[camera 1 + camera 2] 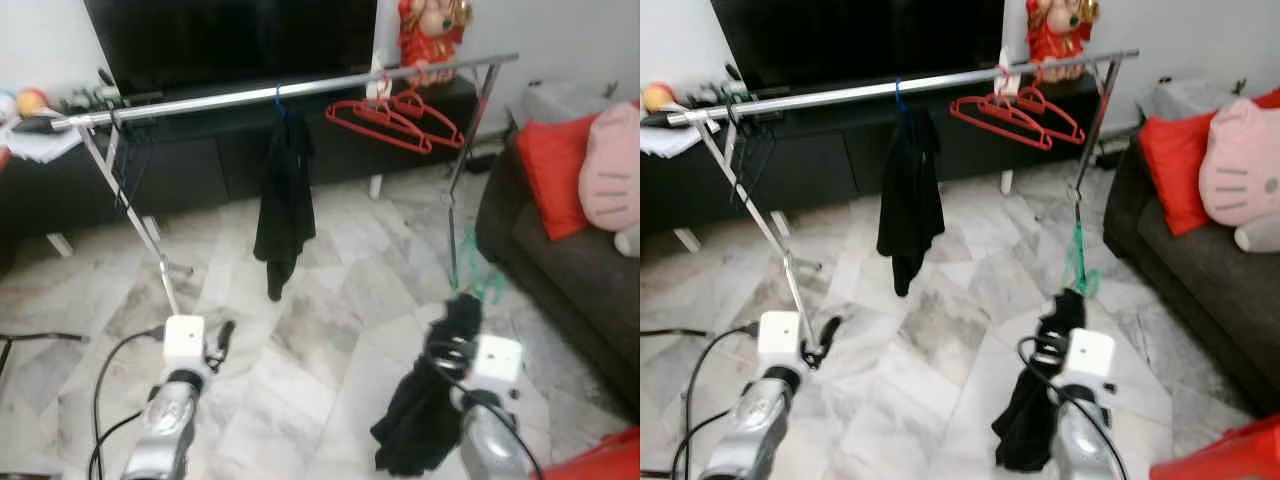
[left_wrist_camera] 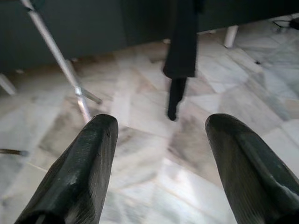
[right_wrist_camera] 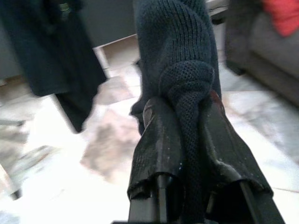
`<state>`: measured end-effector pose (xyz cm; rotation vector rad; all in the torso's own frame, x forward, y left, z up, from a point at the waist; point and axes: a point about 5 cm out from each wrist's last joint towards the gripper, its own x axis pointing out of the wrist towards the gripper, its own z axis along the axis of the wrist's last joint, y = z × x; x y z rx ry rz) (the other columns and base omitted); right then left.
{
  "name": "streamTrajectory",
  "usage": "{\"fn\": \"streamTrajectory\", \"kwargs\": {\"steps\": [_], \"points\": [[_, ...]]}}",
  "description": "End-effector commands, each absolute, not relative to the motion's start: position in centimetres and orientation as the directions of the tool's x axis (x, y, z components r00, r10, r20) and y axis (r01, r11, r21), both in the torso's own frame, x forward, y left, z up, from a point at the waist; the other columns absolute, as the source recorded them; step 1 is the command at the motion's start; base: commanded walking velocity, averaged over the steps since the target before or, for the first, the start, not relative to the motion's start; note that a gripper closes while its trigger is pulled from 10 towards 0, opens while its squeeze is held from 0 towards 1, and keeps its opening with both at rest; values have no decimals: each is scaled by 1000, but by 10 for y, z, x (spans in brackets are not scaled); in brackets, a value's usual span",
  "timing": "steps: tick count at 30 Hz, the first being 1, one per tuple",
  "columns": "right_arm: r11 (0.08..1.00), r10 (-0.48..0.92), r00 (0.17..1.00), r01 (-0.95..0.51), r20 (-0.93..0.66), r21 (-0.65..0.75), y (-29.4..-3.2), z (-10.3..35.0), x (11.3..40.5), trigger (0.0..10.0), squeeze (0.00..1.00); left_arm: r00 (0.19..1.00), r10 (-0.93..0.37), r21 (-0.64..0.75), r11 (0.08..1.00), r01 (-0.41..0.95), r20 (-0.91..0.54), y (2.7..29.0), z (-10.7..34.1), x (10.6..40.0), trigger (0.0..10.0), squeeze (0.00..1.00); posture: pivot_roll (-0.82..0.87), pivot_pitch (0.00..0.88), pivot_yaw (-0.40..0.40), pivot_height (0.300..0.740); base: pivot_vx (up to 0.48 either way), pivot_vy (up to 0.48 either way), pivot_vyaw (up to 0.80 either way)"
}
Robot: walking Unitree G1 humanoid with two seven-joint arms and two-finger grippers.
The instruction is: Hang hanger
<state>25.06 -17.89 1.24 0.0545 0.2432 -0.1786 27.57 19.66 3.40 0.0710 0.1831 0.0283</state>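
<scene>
From the head, the right gripper (image 1: 462, 318) hangs well below the silver rail (image 1: 290, 90), carrying a green hanger (image 1: 470, 270) draped in a dark knit garment (image 1: 425, 405). The left wrist view shows the left gripper (image 2: 161, 158) spread wide, empty. In the right wrist view, the fingers (image 3: 159, 140) pinch knit fabric; soft and limp, it probably swings, so the stiff hook is the part to guide.

The floor (image 1: 330, 330) is pale marble veined grey and brown. A silver rail (image 1: 290, 92) carries red hangers (image 1: 395, 120) and a black garment (image 1: 285, 205) on what looks like a blue hook. The right gripper (image 3: 187, 140) pinches black knit cloth (image 3: 180, 56) with a green hanger (image 1: 1078, 265). Red cushion (image 1: 555, 170), pink plush (image 1: 612, 170), dark grey sofa (image 1: 570, 270).
</scene>
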Motion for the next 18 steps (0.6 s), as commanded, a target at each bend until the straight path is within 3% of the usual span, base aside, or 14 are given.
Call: {"fn": "streamTrajectory", "kwargs": {"steps": [1, 18], "points": [[981, -184, 964, 191, -193, 19, -185, 23, 256, 10000, 0, 982, 31, 75, 997, -17, -185, 193, 34, 276, 10000, 0, -116, 0, 39, 740, 0, 0, 0], [980, -192, 961, 198, -198, 10, -186, 25, 259, 10000, 0, 984, 10, 75, 997, 3, -178, 189, 38, 279, 10000, 0, -104, 0, 38, 740, 0, 0, 0]]}}
